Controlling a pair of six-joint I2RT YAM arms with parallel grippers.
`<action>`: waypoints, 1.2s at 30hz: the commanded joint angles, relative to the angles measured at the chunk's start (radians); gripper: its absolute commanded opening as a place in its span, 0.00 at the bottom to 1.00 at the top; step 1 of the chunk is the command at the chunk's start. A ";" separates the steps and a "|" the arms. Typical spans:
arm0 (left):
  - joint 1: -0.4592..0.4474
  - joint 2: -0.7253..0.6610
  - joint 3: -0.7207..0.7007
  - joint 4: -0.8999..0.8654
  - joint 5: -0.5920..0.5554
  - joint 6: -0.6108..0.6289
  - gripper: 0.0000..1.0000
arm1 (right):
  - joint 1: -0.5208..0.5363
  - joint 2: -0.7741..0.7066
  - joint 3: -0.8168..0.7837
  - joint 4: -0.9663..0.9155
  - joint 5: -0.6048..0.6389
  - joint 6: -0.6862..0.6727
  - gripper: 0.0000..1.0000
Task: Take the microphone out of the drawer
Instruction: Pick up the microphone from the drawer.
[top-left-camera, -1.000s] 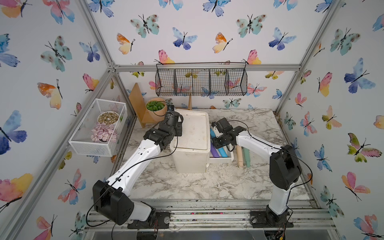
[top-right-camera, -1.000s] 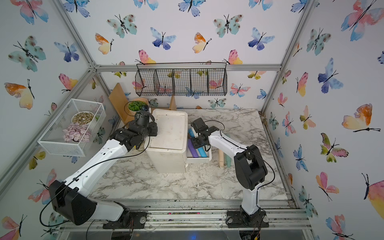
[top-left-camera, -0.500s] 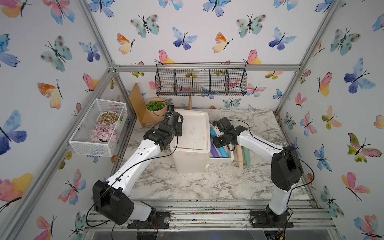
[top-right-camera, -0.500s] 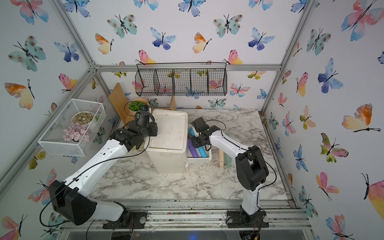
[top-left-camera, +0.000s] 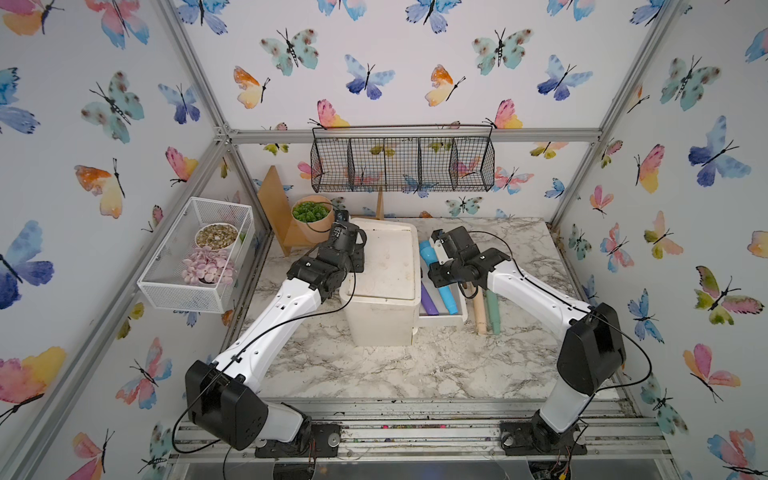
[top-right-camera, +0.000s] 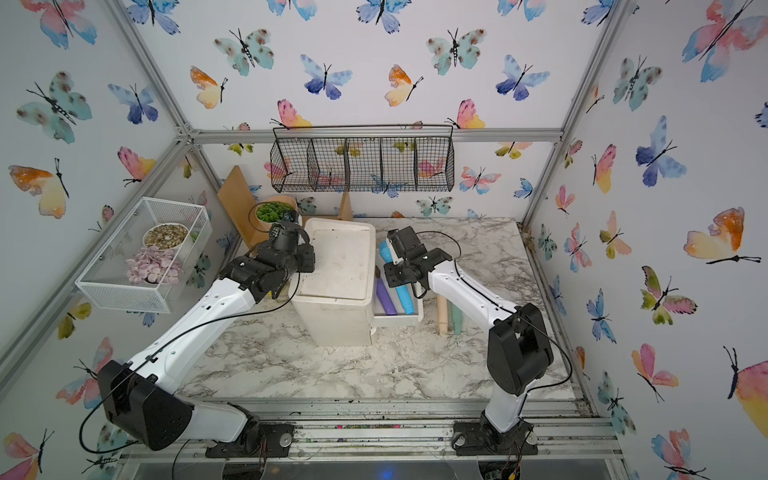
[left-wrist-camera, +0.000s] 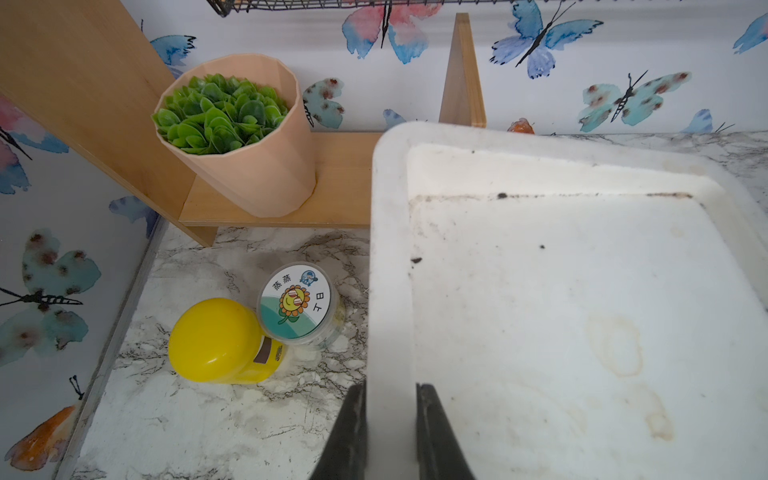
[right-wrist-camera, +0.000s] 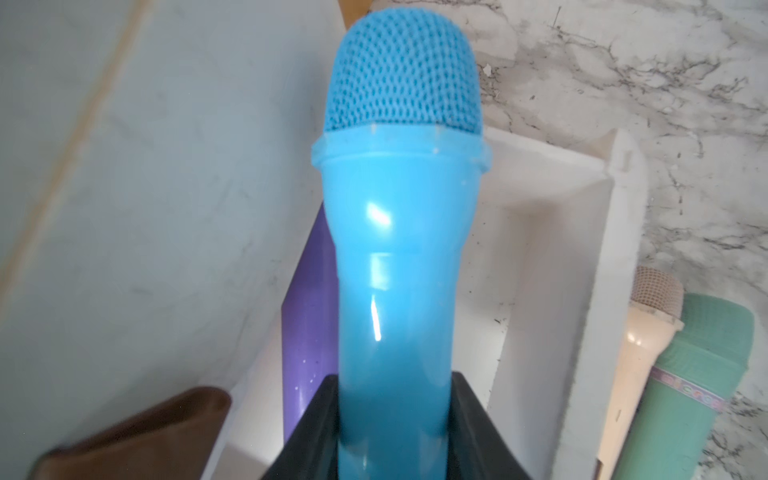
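A blue microphone (right-wrist-camera: 395, 249) lies lengthwise over the pulled-out white drawer (right-wrist-camera: 615, 249), and my right gripper (right-wrist-camera: 395, 378) is shut on its handle. Both top views show this microphone (top-left-camera: 448, 297) (top-right-camera: 402, 296) in the right gripper (top-left-camera: 438, 282) (top-right-camera: 397, 280) above the drawer (top-left-camera: 442, 320) (top-right-camera: 397, 320). A purple microphone (top-left-camera: 428, 301) (right-wrist-camera: 305, 291) lies in the drawer beside it. My left gripper (left-wrist-camera: 391, 386) (top-left-camera: 355, 272) is shut on the left rim of the white drawer unit (left-wrist-camera: 540, 311) (top-left-camera: 386, 266).
A beige microphone (top-left-camera: 480, 311) and a green microphone (top-left-camera: 493, 311) lie on the marble just right of the drawer. A yellow jar (left-wrist-camera: 216, 340) and a round tub (left-wrist-camera: 297, 303) stand left of the unit. A potted plant (top-left-camera: 313, 216) sits behind on a wooden shelf.
My right arm has shifted slightly to the right with the blue microphone in its grip. The left arm has not moved.
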 joint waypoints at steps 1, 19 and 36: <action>0.004 0.000 -0.035 -0.029 -0.038 0.045 0.00 | -0.003 -0.033 0.041 0.023 0.012 0.013 0.21; 0.004 0.005 -0.028 -0.029 -0.043 0.054 0.00 | -0.005 -0.127 0.091 0.003 0.192 -0.061 0.21; 0.005 0.001 -0.034 -0.032 -0.047 0.053 0.00 | -0.173 -0.198 -0.037 -0.002 0.287 -0.129 0.21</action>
